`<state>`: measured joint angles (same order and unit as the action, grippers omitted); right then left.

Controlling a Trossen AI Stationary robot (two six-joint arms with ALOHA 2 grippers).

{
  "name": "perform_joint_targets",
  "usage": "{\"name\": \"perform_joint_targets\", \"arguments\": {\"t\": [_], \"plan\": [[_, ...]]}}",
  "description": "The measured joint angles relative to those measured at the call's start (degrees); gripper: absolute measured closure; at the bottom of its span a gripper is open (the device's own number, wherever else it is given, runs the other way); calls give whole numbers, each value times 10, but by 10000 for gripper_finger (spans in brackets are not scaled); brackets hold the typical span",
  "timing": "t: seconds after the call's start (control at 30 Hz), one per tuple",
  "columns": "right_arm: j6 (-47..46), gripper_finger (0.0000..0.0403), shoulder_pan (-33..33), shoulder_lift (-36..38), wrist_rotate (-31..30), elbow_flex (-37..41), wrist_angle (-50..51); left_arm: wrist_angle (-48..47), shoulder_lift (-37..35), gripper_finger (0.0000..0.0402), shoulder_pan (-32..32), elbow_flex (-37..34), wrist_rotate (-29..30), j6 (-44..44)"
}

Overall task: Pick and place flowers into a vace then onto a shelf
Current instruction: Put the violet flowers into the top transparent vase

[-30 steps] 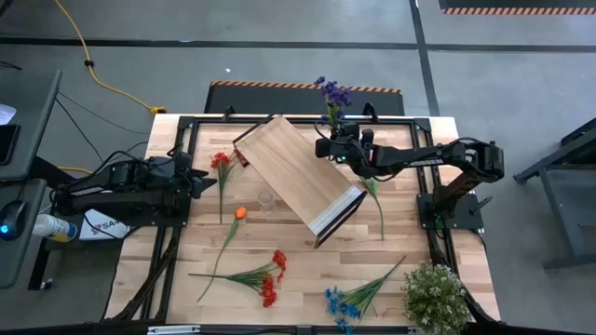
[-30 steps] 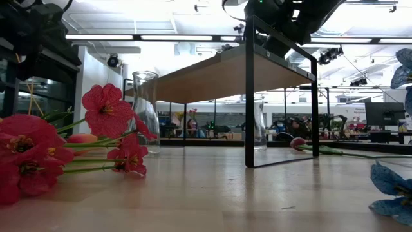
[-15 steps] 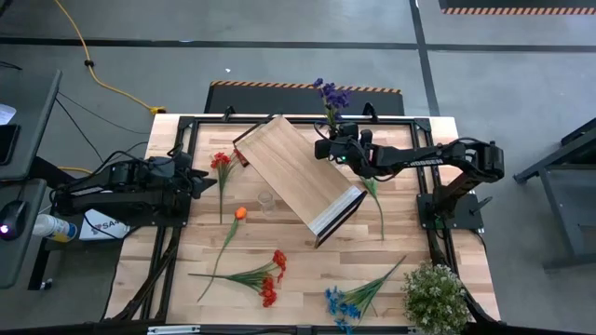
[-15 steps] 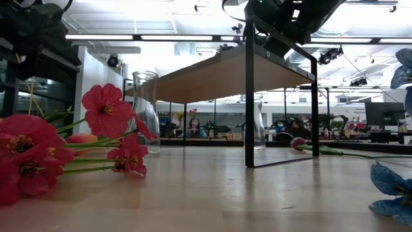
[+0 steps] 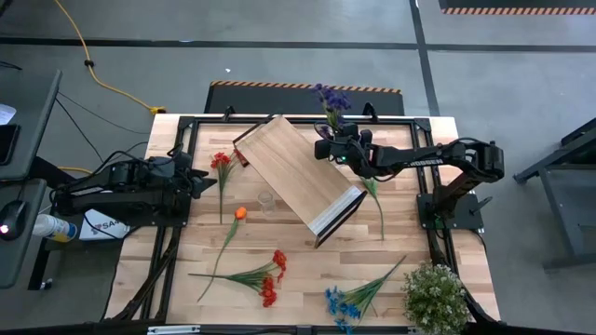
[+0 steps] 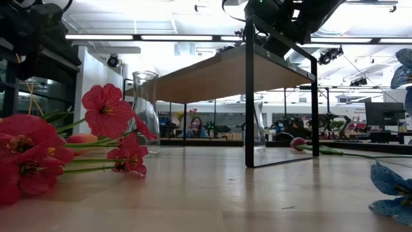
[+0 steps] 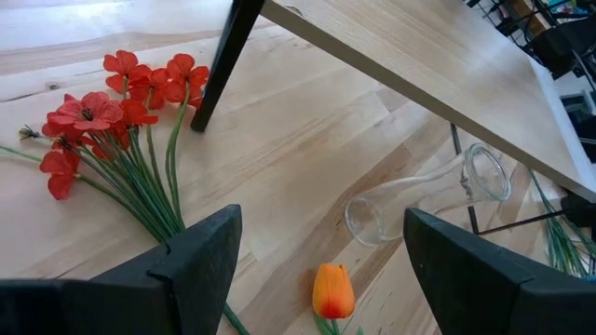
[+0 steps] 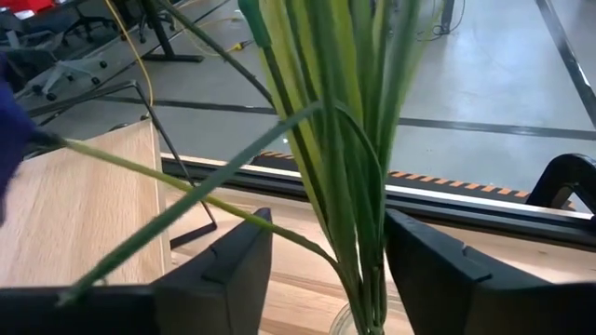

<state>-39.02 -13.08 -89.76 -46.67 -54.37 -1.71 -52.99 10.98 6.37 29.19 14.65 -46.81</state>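
A bunch of purple flowers (image 5: 331, 96) stands upright with its green stems (image 8: 340, 177) running down into a clear vase's rim (image 8: 358, 321). My right gripper (image 8: 328, 223) is open, one finger on either side of the stems, beside the far right end of the shelf (image 5: 298, 177). The shelf stands on dark legs (image 6: 249, 103). A second clear vase (image 5: 266, 199) stands on the table by the shelf's near side. My left gripper (image 7: 317, 270) waits open at the table's left, above an orange tulip (image 7: 333, 290) and a red bunch (image 7: 112, 112).
Red flowers (image 5: 270, 279), blue flowers (image 5: 343, 302) and a long stem (image 5: 374, 200) lie loose on the table's near half. A bushy potted plant (image 5: 435, 296) stands at the near right corner. A dark frame (image 5: 177, 140) runs along the table's edges.
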Motion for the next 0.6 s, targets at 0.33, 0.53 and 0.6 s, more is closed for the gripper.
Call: {"name": "perform_joint_targets", "arguments": {"t": [0.33,0.53,0.6], "plan": [[3,198,3,4,8,0,2,0,0,69,0,0,0,0],[-1,198,14,16,18,0,28,0,0,69,0,0,1,0],[-12,197,17,26,18,0,46,0,0,69,0,0,2,0]]}}
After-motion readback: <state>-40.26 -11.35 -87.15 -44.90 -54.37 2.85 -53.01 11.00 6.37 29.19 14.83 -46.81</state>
